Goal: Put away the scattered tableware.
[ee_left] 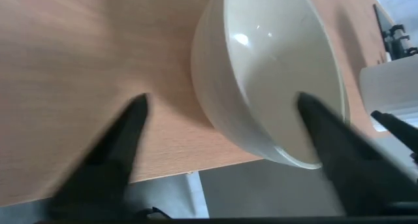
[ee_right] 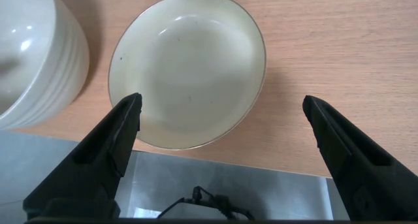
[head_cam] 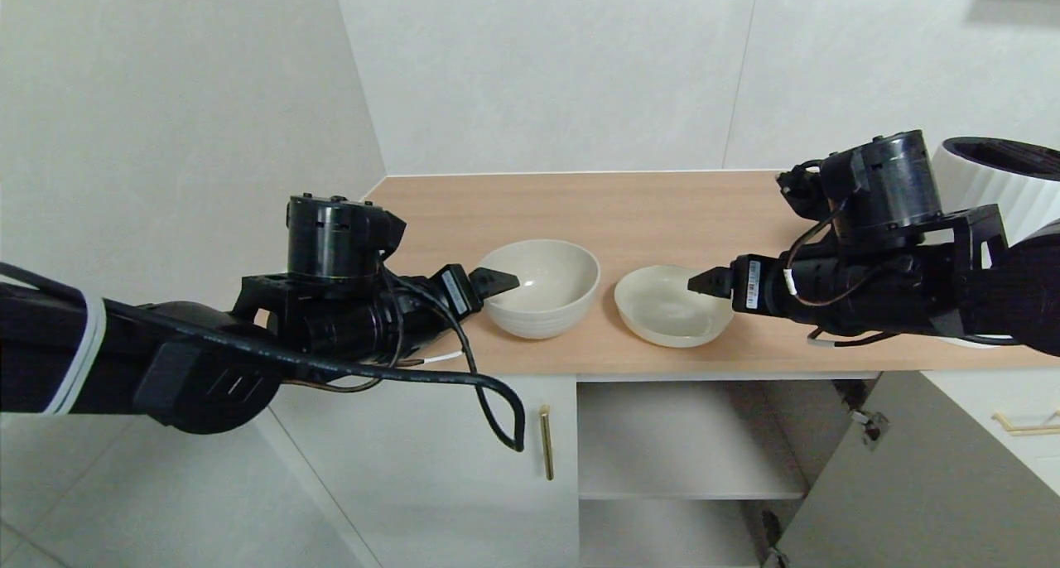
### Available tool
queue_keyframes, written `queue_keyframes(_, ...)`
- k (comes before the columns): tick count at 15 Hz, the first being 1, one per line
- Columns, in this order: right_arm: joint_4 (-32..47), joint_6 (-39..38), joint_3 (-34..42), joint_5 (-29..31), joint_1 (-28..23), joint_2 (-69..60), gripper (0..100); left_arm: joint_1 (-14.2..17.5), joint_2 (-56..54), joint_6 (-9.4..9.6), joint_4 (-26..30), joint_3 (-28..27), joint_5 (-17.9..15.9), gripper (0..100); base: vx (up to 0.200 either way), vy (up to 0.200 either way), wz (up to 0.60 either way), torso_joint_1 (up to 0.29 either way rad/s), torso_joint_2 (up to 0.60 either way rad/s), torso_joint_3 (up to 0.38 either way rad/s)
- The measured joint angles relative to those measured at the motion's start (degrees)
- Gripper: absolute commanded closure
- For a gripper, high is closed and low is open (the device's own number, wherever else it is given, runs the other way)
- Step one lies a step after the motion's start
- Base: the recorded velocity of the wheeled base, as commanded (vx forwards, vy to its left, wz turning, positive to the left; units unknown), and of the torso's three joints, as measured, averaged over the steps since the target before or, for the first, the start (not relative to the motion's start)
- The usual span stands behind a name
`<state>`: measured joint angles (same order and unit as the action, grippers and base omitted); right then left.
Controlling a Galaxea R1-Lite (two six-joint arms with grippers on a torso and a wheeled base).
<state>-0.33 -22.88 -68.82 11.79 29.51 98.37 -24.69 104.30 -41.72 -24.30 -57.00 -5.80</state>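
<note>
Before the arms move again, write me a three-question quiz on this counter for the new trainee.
1. True or false: the deep bowl is stacked inside the shallow dish.
2. Multiple choice: the cupboard door below the counter is A) swung open, B) shut, C) taken off.
3. Short answer: which gripper has the deep bowl's wall between its open fingers?

Key
1. False: they sit side by side on the counter.
2. A.
3. The left gripper: one finger is outside the bowl and the other is over its inside.
</note>
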Motion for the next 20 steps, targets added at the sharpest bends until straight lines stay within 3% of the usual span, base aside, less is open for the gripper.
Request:
queue_keyframes(11,0.0,0.2,-0.15,0.35,0.0,0.12,0,-0.11,-0.28,-0.02,0.07,0.22,-0.05,100,0.0,0.0,0.0,0.0,0.0,0.0)
queue_keyframes(20,0.0,0.09,-2.95,9.74,0.0,6.02,0,-0.11,-1.19,0.23,0.18,0.76,-0.16,100,0.0,0.0,0.0,0.0,0.0,0.0)
